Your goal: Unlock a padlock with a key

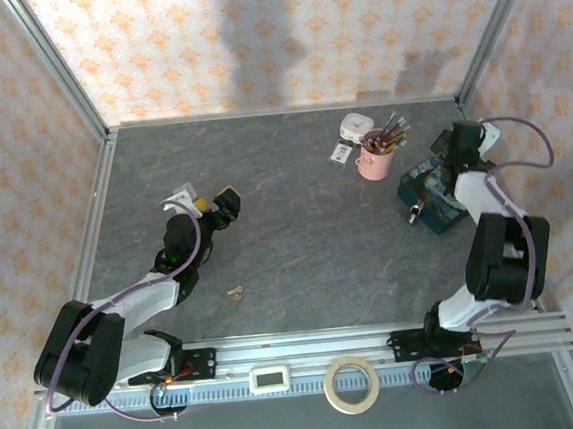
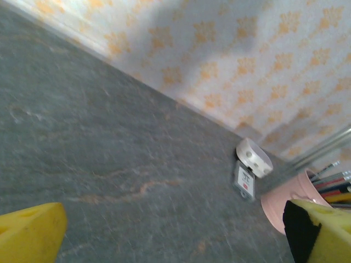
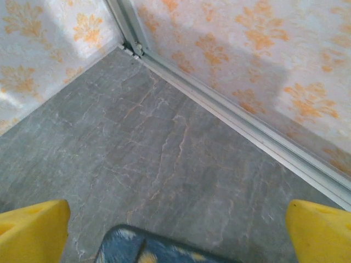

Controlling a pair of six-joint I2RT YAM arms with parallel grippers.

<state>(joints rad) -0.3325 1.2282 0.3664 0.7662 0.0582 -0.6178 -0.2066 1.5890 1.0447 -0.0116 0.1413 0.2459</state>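
Note:
The key, tiny and brassy-tan, lies on the grey floor near the front, to the right of my left arm. The padlock, a tiny dark body with a metal glint, rests at the near-left edge of the blue painted tin. My left gripper hovers mid-left, open and holding nothing, well behind the key. Over the tin's far side my right gripper is open, with the tin's corner below and between its yellow fingers. The padlock lies nearer the front than this gripper.
A pink cup of coloured pencils stands left of the tin, with a white round device and a small tag behind it. Walls and metal frame rails enclose the floor. A tape roll sits on the front rail.

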